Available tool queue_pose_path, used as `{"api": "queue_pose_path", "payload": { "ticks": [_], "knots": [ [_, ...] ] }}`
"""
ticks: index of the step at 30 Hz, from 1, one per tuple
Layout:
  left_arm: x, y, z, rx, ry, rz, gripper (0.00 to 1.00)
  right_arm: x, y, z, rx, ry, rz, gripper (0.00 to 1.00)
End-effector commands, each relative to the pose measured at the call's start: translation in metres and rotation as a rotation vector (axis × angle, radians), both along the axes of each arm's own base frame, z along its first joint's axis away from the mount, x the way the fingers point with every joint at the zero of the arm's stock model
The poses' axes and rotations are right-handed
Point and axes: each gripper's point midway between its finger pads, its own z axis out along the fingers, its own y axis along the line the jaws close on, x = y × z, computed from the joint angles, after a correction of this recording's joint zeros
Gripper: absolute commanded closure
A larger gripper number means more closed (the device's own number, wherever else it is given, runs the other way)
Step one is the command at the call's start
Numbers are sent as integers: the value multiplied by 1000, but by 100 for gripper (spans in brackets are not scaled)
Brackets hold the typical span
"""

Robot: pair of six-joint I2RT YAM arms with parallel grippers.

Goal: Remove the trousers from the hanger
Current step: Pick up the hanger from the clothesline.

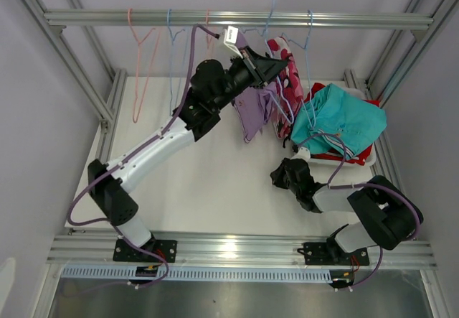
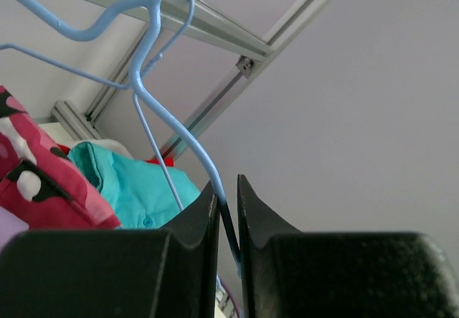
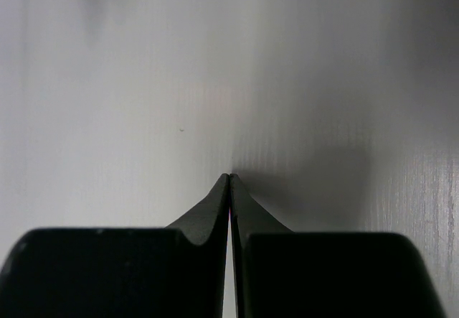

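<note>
**White table [image 1: 215, 189], metal rail [image 1: 93, 18]: two pairs yet to be freed**

From above, the left arm [image 1: 158, 146] is seen stretched up to the rail, while the right arm [image 1: 373, 210] is folded low over the tabletop. Teal trousers [image 1: 344, 117] and red trousers [image 1: 362, 153] are piled at the table's right edge, off any hanger. Lilac trousers [image 1: 252, 113] and pink camouflage trousers [image 1: 285, 70] are draped from hangers beside the left arm's wrist.

A blue hanger [image 2: 147, 45] is pinched by the left gripper [image 2: 228, 192], jaws nearly together on the thin wire, a detail given only by the left wrist view. The right gripper [image 3: 229, 178] is shown fully closed and empty over bare table by its own camera alone.

The step in hand is judged to be taking the hanger off the rail. Next, cloth must be drawn off it, likely by the idle arm. The lilac pair rides on it.
</note>
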Motion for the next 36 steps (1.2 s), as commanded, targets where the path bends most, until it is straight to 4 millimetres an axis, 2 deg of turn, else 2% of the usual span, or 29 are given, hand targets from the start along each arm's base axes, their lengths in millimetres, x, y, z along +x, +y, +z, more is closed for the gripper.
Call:
{"api": "queue_pose_path", "payload": {
  "ticks": [1, 2, 3, 4, 5, 6, 8, 11, 12, 14, 15, 16, 17, 20, 22, 23, 25, 26, 29, 33, 35, 36],
  "knots": [
    [-56, 51, 95, -114, -274, 16, 99, -18, -19, -24, -58, 83, -27, 96],
    [-60, 55, 96, -108, -282, 21, 99, -20, -20, -24, -58, 83, -25, 96],
    [-59, 55, 79, -69, -269, 33, 99, -19, -18, -19, -53, 68, -24, 96],
    [-71, 70, 90, -84, -287, 49, 99, -22, -19, -18, -57, 67, -24, 96],
    [-73, 74, 82, -70, -278, 57, 99, -22, -23, -18, -78, 62, -40, 96],
    [-83, 85, 83, -71, -288, 66, 99, -24, -20, -11, -76, 43, -33, 96],
    [-88, 95, 74, -52, -278, 85, 100, -26, -22, -6, -99, 33, -39, 96],
    [-102, 113, 63, -18, -278, 112, 99, -29, -19, 9, -101, 7, -36, 95],
    [-104, 118, 60, -13, -275, 121, 99, -31, -14, 20, -81, -17, -28, 95],
    [-109, 134, 44, 4, -252, 165, 99, -34, -16, 30, -87, -27, -36, 95],
    [-109, 137, 32, 23, -236, 173, 99, -35, -13, 44, -60, -58, -38, 95],
    [-108, 140, 18, 43, -216, 184, 99, -42, -12, 46, -75, -53, -22, 94],
    [-114, 150, 21, 34, -222, 199, 99, -42, -13, 54, -76, -75, -35, 94],
    [-117, 157, -9, 86, -194, 212, 99, -48, -12, 74, -52, -117, -35, 93],
    [-119, 161, -18, 105, -184, 217, 99, -53, -15, 76, -67, -106, -34, 93],
    [-118, 160, -35, 132, -164, 217, 99, -55, -13, 82, -62, -119, -31, 93],
    [-121, 167, -39, 136, -163, 227, 99, -57, -14, 86, -74, -122, -32, 93],
    [-121, 167, -50, 156, -153, 227, 99, -57, -12, 88, -79, -131, -31, 93],
    [-122, 171, -58, 170, -155, 240, 99, -57, -8, 91, -93, -137, -27, 91],
    [-121, 175, -65, 182, -162, 257, 99, -59, 10, 97, -100, -160, 17, 86],
    [-121, 175, -61, 187, -192, 260, 100, -57, 19, 104, -107, -189, 45, 80],
    [-121, 175, -58, 187, -203, 262, 99, -58, 28, 110, -103, -208, 59, 74]
  ]
}}
